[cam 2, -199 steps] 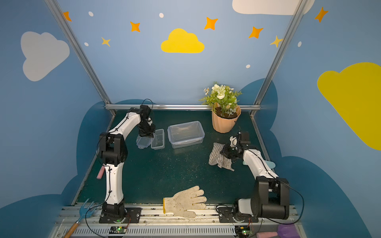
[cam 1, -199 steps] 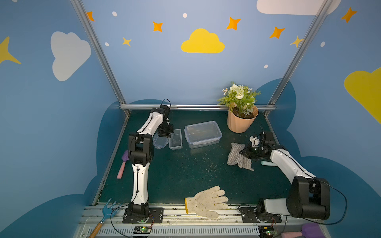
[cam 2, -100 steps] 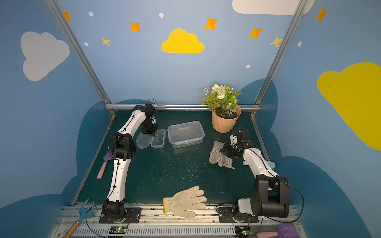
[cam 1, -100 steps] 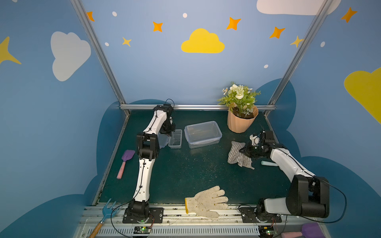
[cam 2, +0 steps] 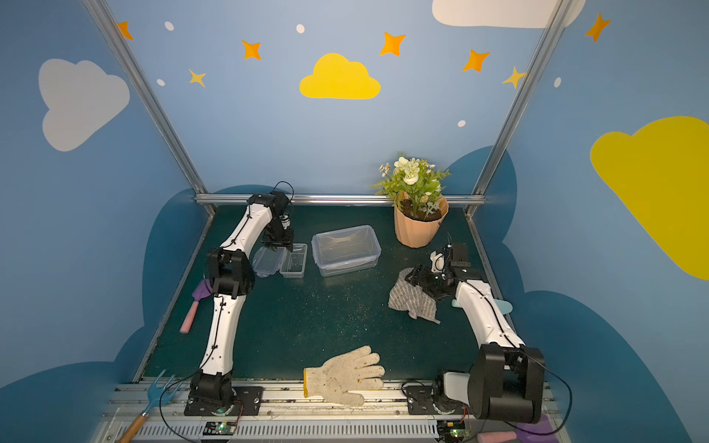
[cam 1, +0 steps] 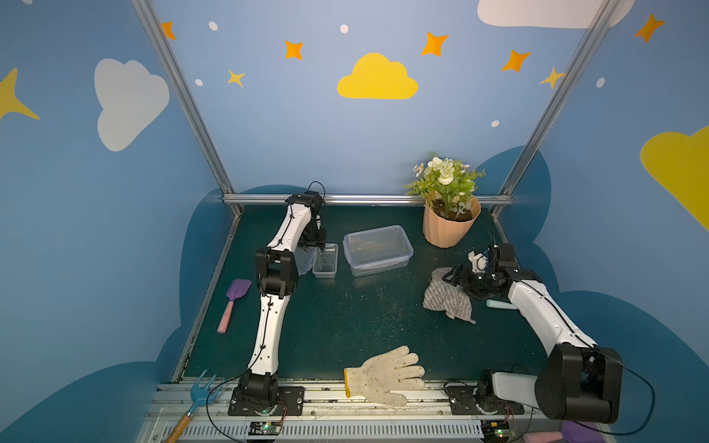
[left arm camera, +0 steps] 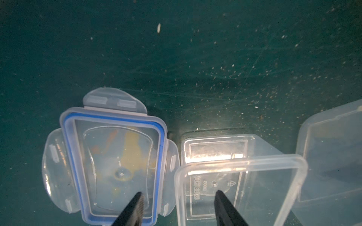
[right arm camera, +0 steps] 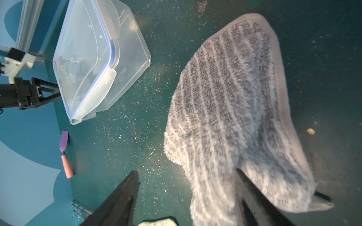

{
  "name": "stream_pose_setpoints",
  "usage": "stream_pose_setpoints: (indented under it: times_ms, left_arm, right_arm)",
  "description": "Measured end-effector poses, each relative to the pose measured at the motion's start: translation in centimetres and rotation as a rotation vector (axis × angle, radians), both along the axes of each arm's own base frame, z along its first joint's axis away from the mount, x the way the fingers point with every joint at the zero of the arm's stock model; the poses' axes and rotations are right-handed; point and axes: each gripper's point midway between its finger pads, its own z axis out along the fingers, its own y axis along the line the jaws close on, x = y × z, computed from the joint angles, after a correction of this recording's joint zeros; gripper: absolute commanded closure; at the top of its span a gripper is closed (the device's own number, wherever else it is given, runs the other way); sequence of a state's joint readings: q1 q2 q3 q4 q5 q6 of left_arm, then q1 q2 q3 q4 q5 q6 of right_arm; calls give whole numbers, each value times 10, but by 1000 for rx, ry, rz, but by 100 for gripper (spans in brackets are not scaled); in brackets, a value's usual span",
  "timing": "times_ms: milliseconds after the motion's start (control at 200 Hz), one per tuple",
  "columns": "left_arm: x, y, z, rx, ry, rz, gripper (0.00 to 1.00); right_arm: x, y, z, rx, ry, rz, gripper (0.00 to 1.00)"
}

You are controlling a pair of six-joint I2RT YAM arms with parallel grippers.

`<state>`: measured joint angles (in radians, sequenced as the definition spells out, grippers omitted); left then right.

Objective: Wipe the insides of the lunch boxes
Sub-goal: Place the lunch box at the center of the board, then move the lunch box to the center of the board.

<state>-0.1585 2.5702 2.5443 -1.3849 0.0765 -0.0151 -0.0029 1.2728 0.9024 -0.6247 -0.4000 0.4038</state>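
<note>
The large clear lunch box (cam 1: pixel 378 249) (cam 2: pixel 346 249) stands closed at the back middle of the table; in the right wrist view a blue-rimmed lid shows with the large lunch box (right arm camera: pixel 98 58). The small lunch box (cam 1: pixel 325 261) (left arm camera: pixel 235 185) stands left of it, its blue-rimmed lid (cam 2: pixel 267 261) (left arm camera: pixel 117 162) lying flat alongside. My left gripper (cam 1: pixel 316 245) (left arm camera: pixel 178 194) hangs open over the lid and the small box, holding nothing. My right gripper (cam 1: pixel 450 274) (right arm camera: pixel 186 172) is open over a striped grey cloth (cam 1: pixel 447 299) (right arm camera: pixel 225 97) that lies crumpled on the table.
A peach flower pot (cam 1: pixel 450 226) stands at the back right. A white glove (cam 1: pixel 383 376) lies at the front edge, a purple and pink trowel (cam 1: pixel 232 303) at the left edge, a blue garden fork (cam 1: pixel 199 391) at the front left. Crumbs speckle the green mat.
Both grippers have gone from shut to open. The right one has let go of the cloth, the left one stands open above the small lid. The left arm's elbow swung right.
</note>
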Motion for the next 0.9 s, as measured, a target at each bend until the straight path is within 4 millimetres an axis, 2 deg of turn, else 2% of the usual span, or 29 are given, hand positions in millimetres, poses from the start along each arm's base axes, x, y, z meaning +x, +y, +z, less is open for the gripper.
stream_pose_setpoints:
  times_ms: [170,370,481,566,686,746,836,901]
  left_arm:
    - [7,-2,10,-7,-38,8,20]
    - [12,-9,20,-53,-65,38,16]
    - [15,-20,42,-127,-110,67,15]
    - [17,-34,73,-221,-169,90,15]
    - [10,-64,117,-375,-245,103,13]
    - [4,-82,131,-444,-268,100,13]
    - [-5,-110,135,-506,-269,94,12]
    - [-11,-128,124,-521,-247,95,12]
  right_arm:
    - [-6,-5,13,-35,-15,-1,17]
    - [-9,-5,30,-48,-53,5,17]
    - [-6,1,40,-31,-90,20,17]
    - [1,11,43,-4,-113,48,17]
    - [25,28,46,43,-131,89,17]
    - [42,37,47,64,-139,111,17]
    - [73,50,48,95,-158,140,17]
    - [95,58,47,118,-173,158,17]
